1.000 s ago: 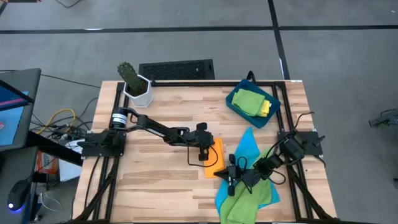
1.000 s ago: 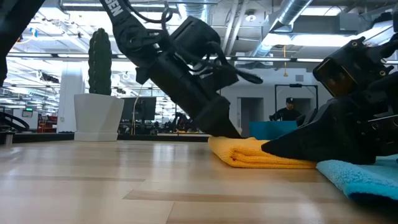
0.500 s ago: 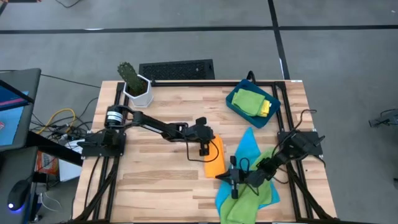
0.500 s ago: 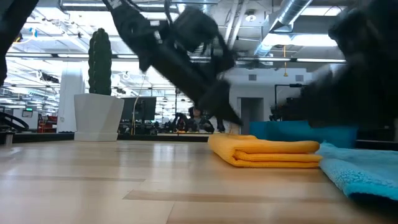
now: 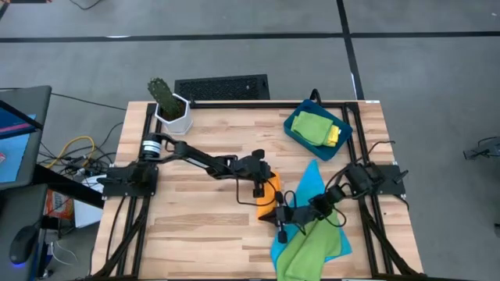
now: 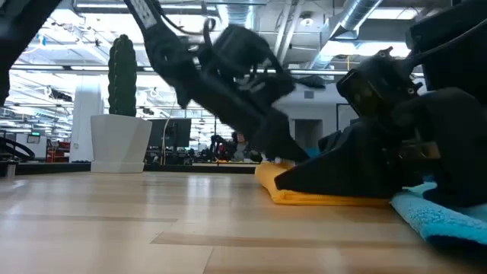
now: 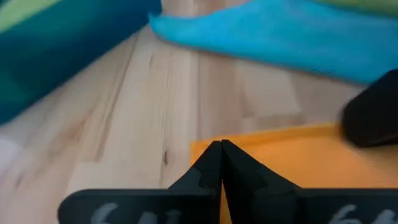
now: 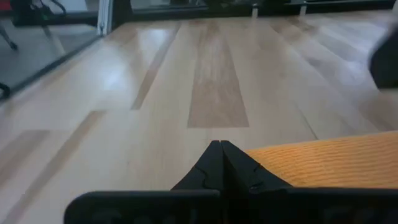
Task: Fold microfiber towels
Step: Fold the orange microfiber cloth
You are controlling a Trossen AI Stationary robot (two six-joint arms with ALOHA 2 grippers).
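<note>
- Fingers of the left gripper [image 5: 258, 190] are pressed together, tips down at the far edge of the folded orange towel [image 5: 269, 200]
- Right gripper [image 5: 281, 227], jaws likewise closed, holds nothing, at the towel's near edge
- Blue towel [image 5: 311, 187] and green towel [image 5: 305, 251] lie beside it

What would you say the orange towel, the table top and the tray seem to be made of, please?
Orange towel: soft cloth with a fine ribbed nap, folded in limp layers, probably microfiber.
Table top: pale wood planks with visible grain and a slight sheen.
Tray: rigid, smooth, dark blue, likely plastic.
</note>
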